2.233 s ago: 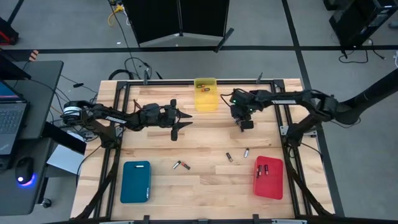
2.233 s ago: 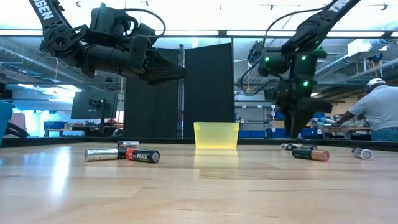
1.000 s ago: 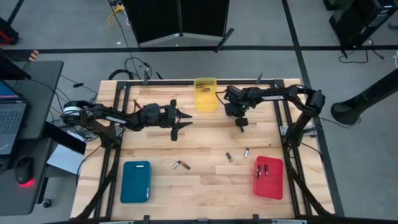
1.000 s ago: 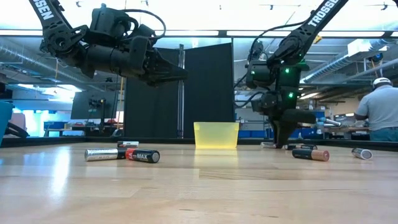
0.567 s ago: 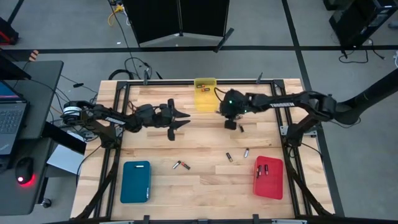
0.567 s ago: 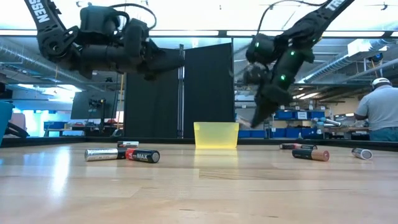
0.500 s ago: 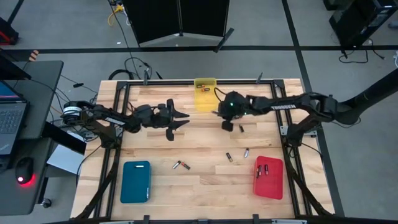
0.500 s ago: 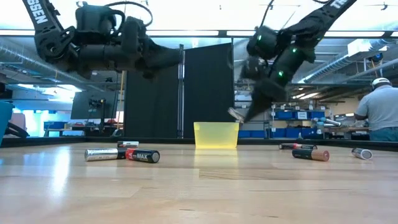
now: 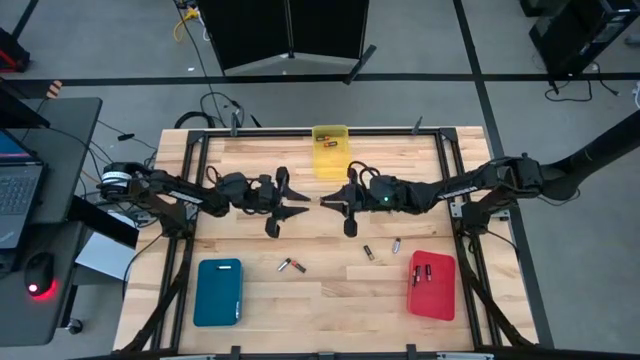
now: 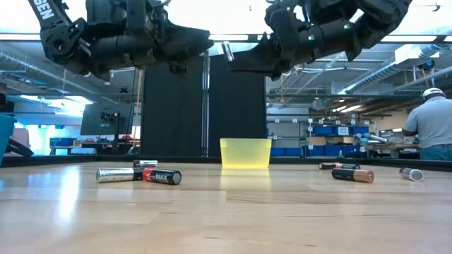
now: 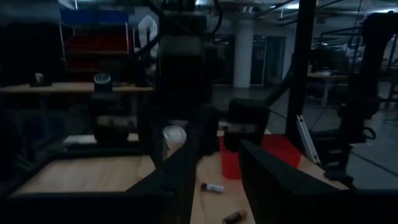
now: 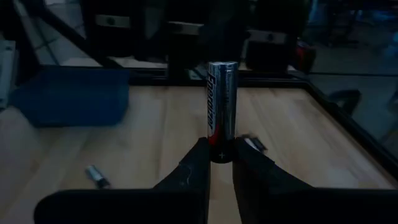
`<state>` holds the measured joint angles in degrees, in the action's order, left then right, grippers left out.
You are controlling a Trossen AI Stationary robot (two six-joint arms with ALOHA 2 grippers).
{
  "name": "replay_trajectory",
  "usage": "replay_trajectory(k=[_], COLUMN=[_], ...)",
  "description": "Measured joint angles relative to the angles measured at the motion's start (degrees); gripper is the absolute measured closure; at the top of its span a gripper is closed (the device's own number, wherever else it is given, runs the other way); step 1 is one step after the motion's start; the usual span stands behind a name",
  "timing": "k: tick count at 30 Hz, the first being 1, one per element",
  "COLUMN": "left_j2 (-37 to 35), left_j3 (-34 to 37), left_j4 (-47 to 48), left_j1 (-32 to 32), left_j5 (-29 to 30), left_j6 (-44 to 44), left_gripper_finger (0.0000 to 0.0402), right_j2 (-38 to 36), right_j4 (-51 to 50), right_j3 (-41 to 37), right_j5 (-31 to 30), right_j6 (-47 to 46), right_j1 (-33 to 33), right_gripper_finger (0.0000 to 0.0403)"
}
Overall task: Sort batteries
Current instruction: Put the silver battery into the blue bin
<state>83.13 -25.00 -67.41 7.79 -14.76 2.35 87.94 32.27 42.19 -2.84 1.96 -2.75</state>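
Right wrist view shows the right fingers [image 12: 219,163] clamped on a battery [image 12: 221,111], raised well in front of the yellow tray [image 9: 331,151]. Left fingers [image 9: 296,201] parted; centre them before release.

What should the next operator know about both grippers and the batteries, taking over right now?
Right gripper: shut on a battery, raised mid-table, facing the left gripper.
Left gripper: open, empty, tips nearly meeting the right's.
Done: two batteries in the red tray, some in the yellow tray.
Left: loose batteries on the table, a pair and four more. Blue tray looks empty.
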Motion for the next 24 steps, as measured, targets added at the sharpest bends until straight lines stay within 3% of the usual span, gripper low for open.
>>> replay_trajectory(k=[6,13,24], left_j2=[0.00,0.14,4.31], left_j3=[-0.85,-2.06,-8.09], left_j4=[1.93,1.72,3.22], left_j1=[-1.15,-1.51,-2.84], left_j5=[6.28,6.23,4.12], left_j6=[-1.72,0.68,-2.06], left_gripper_finger=[0.0242,0.0218,0.0223], right_j2=[-0.04,-0.04,-0.04], right_j4=[3.55,4.49,5.05], right_j3=[0.00,0.00,0.00], right_j5=[-2.11,-2.16,-2.09], right_j6=[1.56,2.30,2.77], right_j1=[2.30,2.56,2.79], right_gripper_finger=[0.0349,0.0349,0.0349])
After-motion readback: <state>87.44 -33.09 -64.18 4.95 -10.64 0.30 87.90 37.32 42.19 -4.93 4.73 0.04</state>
